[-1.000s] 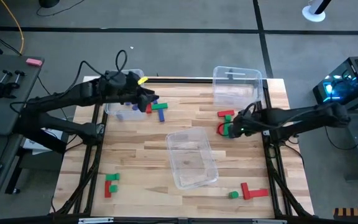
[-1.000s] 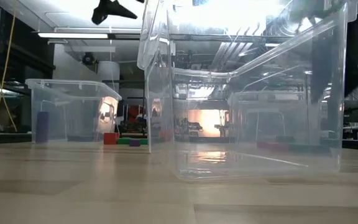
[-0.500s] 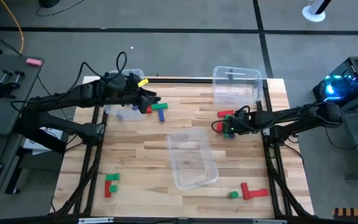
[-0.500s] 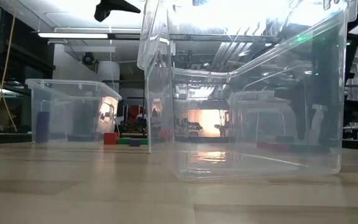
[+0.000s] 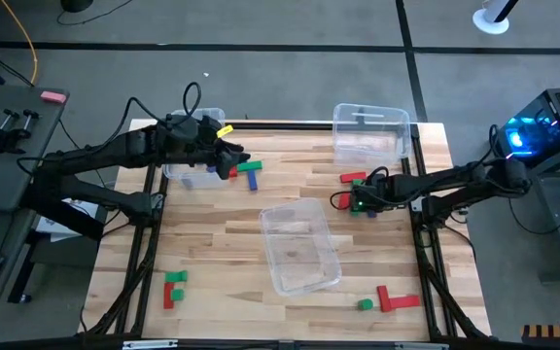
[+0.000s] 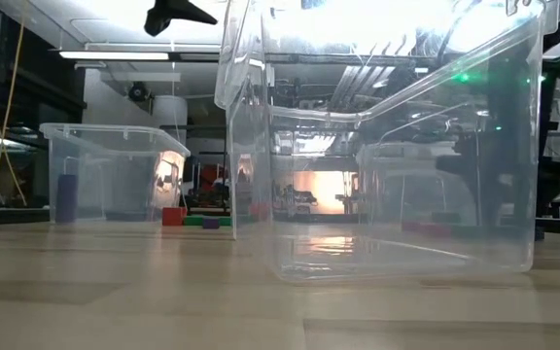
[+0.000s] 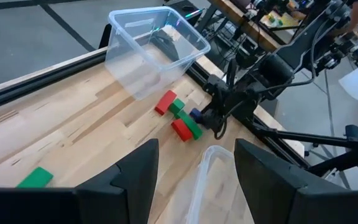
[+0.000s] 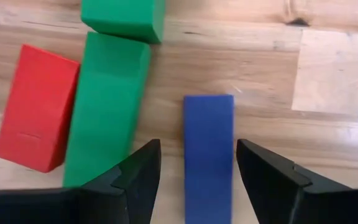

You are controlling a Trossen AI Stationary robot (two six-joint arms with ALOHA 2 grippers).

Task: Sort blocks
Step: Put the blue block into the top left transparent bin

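My right gripper [image 8: 197, 155] points down at the block cluster [image 5: 356, 192] by the table's right edge. It is open, one finger on each side of a blue block [image 8: 208, 124] that lies flat on the wood. Beside that block lie a green bar [image 8: 107, 106], a red block [image 8: 36, 106] and a second green block [image 8: 124, 18]. My left gripper [image 7: 196, 149] hangs open and empty above the far left, by red, green and blue blocks [image 5: 249, 171].
A clear bin [image 5: 299, 248] sits mid-table, another at the far right [image 5: 369, 131], and a third at the far left [image 5: 191, 165] with a blue block [image 6: 66, 197] inside. More blocks lie near left [image 5: 173, 287] and near right [image 5: 392, 299].
My right gripper has come down onto the right-hand block cluster, tipping to point more steeply at the table, and now straddles the blue block. The blocks have not moved.
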